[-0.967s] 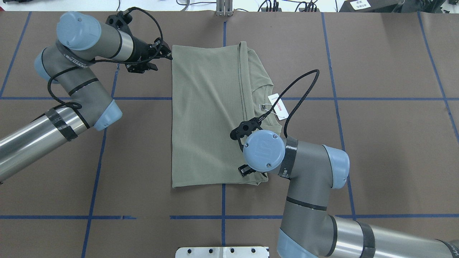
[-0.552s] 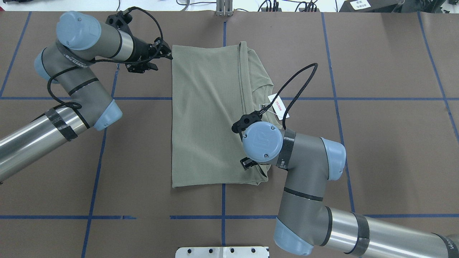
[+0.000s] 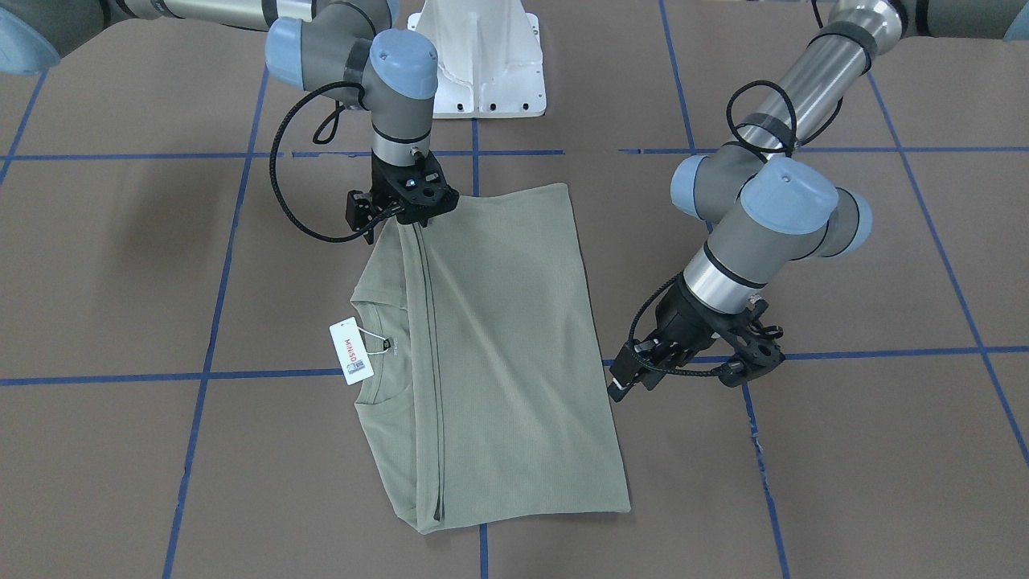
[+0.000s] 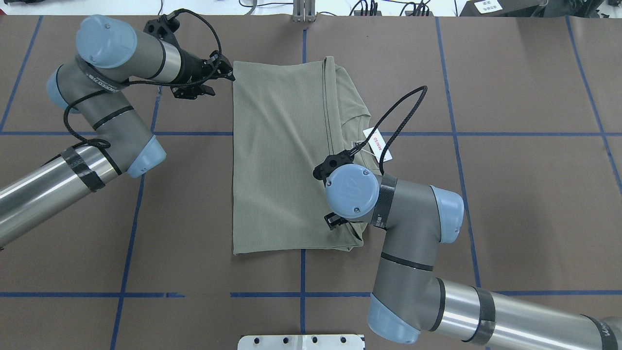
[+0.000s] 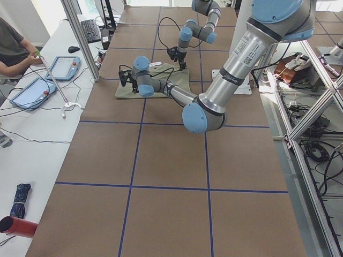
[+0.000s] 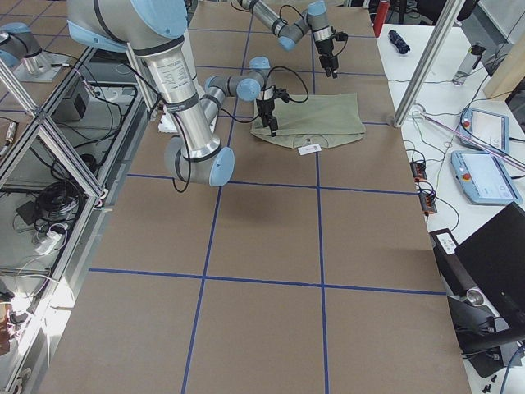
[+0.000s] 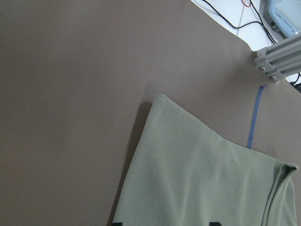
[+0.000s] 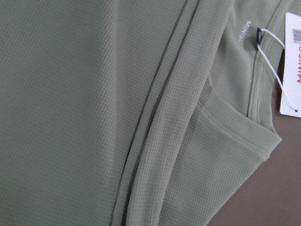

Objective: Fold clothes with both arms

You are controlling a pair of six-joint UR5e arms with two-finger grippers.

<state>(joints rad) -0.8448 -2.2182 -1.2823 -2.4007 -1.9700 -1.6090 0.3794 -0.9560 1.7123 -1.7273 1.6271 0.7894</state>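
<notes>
Brown-papered table (image 4: 510,194) with a blue tape grid. Sage-green knit shirt (image 4: 277,160) lies flat mid-table, folded over, hang tag (image 4: 378,144) exposed. Left gripper (image 4: 226,74) is spread beside the far corner. Right gripper (image 3: 414,215) is at the near edge; we cannot tell its grip. We judge the shirt light and limp, so pinch the corners.

Sage-green shirt (image 4: 277,160) in fine waffle knit, white hang tag (image 4: 378,144) with red lettering, brown worktop (image 4: 525,204) gridded with blue tape lines (image 4: 534,134), left arm (image 4: 114,124) and right arm (image 4: 413,218) grey and silver with light-blue caps.
</notes>
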